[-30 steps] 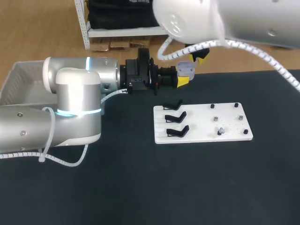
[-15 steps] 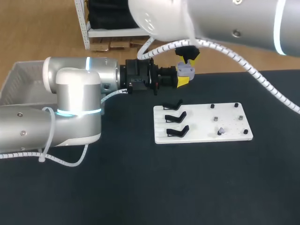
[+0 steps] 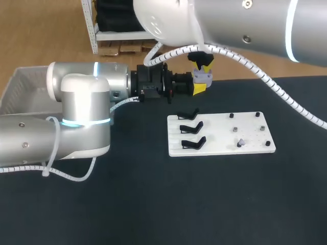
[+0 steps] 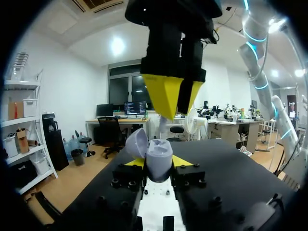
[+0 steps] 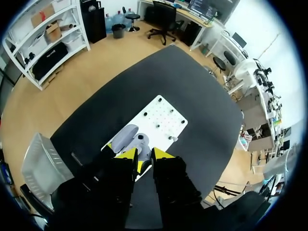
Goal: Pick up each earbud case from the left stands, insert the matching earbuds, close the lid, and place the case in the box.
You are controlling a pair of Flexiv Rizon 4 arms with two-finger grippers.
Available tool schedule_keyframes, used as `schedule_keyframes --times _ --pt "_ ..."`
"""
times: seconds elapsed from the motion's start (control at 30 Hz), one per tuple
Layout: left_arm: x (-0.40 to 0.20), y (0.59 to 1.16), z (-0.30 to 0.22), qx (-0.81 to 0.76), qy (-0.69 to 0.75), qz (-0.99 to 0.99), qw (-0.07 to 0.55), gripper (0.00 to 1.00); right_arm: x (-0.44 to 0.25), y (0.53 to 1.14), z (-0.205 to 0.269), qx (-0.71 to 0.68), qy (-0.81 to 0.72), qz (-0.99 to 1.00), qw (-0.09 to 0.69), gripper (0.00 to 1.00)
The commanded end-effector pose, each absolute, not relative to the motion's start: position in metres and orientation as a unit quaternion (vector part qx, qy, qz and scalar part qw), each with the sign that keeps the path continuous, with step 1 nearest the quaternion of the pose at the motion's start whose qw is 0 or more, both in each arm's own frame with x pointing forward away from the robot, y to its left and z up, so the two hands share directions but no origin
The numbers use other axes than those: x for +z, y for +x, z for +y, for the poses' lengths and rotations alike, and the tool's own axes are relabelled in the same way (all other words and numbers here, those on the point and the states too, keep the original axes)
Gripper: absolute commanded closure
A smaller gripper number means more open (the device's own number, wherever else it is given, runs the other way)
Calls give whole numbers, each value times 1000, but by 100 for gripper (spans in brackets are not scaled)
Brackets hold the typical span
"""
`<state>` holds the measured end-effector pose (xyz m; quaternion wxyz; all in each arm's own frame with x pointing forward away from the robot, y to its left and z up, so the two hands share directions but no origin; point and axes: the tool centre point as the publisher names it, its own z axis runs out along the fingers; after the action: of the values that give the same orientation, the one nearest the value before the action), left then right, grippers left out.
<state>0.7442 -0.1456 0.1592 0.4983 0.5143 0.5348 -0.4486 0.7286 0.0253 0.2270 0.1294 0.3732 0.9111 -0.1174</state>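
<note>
While above case [image 3: 203,76], right arm [image 3: 230,25] closer.

Left pincer [image 3: 201,82] horizontal, gripping earbud case [image 3: 205,76], right pincer [image 3: 205,65] pointing down above it

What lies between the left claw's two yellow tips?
An open lavender earbud case, gripped from both sides by the left claw; the left wrist view shows it best.

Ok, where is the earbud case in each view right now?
Head view: earbud case in the left gripper, just beyond the white plate's far edge.
Left wrist view: case clamped between that gripper's tips, plate beneath.
Right wrist view: case just ahead of the right gripper, at the plate's corner.
Shared landmark: the white plate.
</note>
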Motion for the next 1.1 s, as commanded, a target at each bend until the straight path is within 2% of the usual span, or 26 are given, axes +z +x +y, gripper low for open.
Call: schedule_keyframes --times 0.03,1.1 --pt "158 744 -146 -448 513 533 501 100 224 725 22 -113 374 911 135 100" --pt "158 744 -146 -448 513 533 501 100 211 734 17 -115 381 909 122 100"
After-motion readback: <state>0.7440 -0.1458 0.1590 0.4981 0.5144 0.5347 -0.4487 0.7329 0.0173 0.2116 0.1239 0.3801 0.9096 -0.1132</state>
